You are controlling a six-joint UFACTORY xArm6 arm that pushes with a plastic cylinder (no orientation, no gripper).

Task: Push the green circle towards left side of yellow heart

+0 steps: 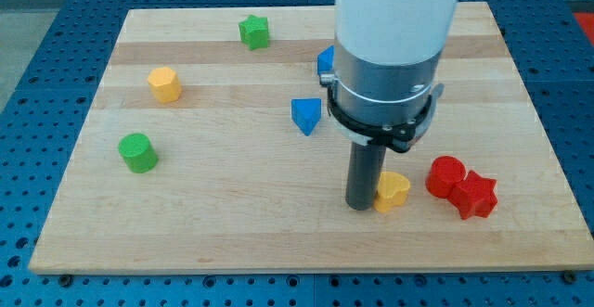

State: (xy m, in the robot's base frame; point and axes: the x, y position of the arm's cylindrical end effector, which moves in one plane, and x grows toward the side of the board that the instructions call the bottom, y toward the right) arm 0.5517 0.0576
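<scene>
The green circle [138, 152] stands at the view's left on the wooden board [232, 223]. The yellow heart [393, 191] lies at the lower right. My tip [361, 204] rests on the board right against the heart's left side, far to the right of the green circle. The arm's white and grey body [390, 38] hangs over the board's upper right.
A yellow hexagon [164, 83] sits upper left, a green star [254, 31] at the top. A blue triangle [305, 115] lies mid-board; another blue block [326, 61] is partly hidden behind the arm. A red circle [445, 176] and red star [475, 195] touch, right of the heart.
</scene>
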